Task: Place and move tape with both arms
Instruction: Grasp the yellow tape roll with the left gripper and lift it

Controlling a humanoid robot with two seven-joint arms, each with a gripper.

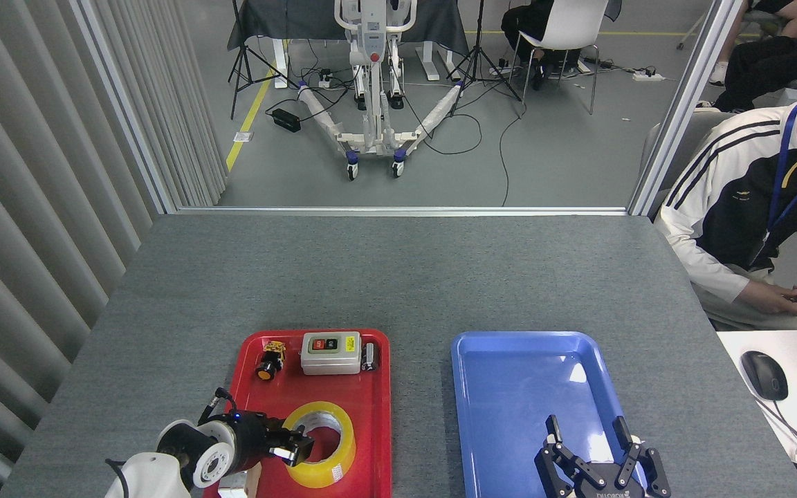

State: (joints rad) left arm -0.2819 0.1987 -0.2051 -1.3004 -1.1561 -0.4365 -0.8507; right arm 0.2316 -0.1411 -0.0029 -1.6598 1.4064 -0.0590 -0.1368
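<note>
1. Red tray (374, 387) on grey tabletop (398, 277), L of centre; blue tray (509, 373) beside it to the R, apart, w/ nothing lying in it.
2. Tape (320, 446) lies flat in near half of red tray, hole up, white core visible.
3. L gripper (295, 446) comes in from L, at tape's L rim; dark fingertips sit over rim/hole edge. Looks closed down on the rim, but grip seen end-on and dark: can't tell if actually clamped.
4. R gripper (589, 443) over near end of blue tray, fingers (552, 429) spread wide, pointing away from robot, nothing between them.
5. Far end of red tray: yellow-tipped push button (270, 361), grey switch box (331, 351), small dark cylinder (369, 356) just R of box.
6. Person in black/white jacket (744, 207) seated at table's R side.
</note>
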